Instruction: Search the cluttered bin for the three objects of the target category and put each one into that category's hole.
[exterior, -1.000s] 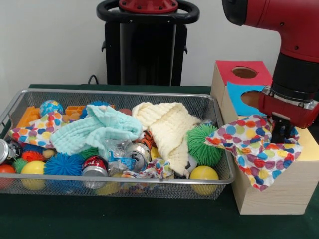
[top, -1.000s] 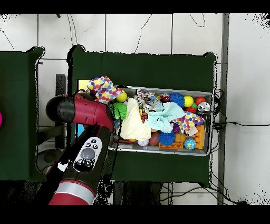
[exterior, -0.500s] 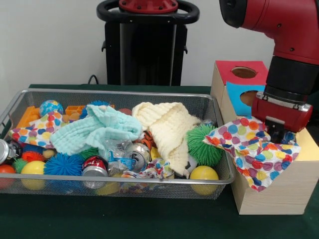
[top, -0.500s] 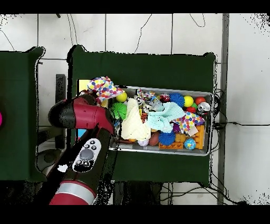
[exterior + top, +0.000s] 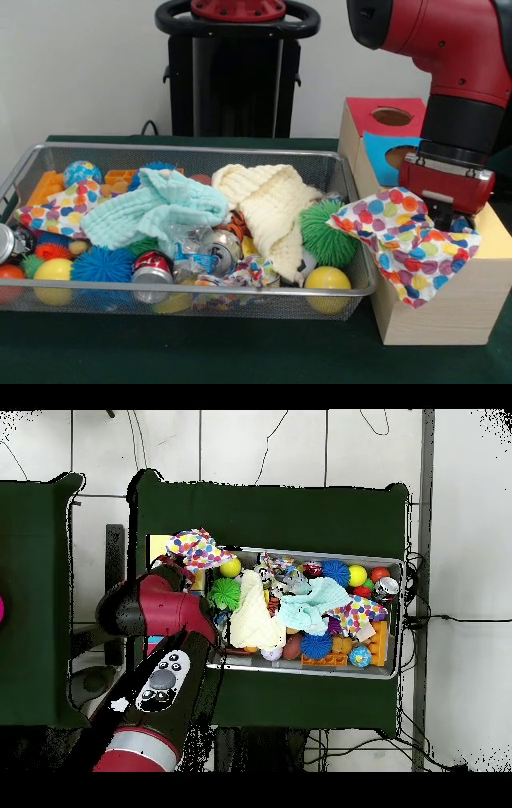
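A polka-dot cloth (image 5: 404,240) lies draped over the yellow top and front corner of the wooden box (image 5: 448,308), which stands right of the bin. My gripper (image 5: 446,220) hangs just above the cloth's right part, its tips dark against the fabric. In the overhead view the same cloth (image 5: 198,549) shows at the bin's left end, and the red arm (image 5: 160,604) hides the gripper. In the wire bin (image 5: 184,300) lie a cream cloth (image 5: 268,200), a mint cloth (image 5: 152,208) and a second polka-dot cloth (image 5: 60,206).
The box also has a red section with a round hole (image 5: 392,116) and a blue section with a hole (image 5: 400,156) behind the arm. The bin holds a green spiky ball (image 5: 326,232), yellow balls (image 5: 327,280), crushed cans (image 5: 152,268) and blue spiky balls.
The arm has moved a little to the left over the box. The polka-dot cloth stays draped on the box and has settled slightly.
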You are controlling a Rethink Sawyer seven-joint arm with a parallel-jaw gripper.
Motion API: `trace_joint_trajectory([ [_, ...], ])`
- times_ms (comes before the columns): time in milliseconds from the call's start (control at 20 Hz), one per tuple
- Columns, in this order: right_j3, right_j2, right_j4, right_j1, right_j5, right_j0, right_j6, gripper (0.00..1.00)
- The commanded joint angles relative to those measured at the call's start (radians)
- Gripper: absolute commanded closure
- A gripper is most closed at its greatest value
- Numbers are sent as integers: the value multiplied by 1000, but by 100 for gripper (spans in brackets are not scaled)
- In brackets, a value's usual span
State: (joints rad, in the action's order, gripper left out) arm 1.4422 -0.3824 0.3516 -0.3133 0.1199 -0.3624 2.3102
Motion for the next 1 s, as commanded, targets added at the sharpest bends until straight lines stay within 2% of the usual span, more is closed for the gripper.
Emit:
trace_joint_trajectory([
  [50, 208, 143, -94, 184, 92, 36, 51, 100],
  [300, 167, 122, -86, 218, 190, 18, 38, 100],
  [1000, 182, 145, -92, 206, 176, 38, 26, 100],
])
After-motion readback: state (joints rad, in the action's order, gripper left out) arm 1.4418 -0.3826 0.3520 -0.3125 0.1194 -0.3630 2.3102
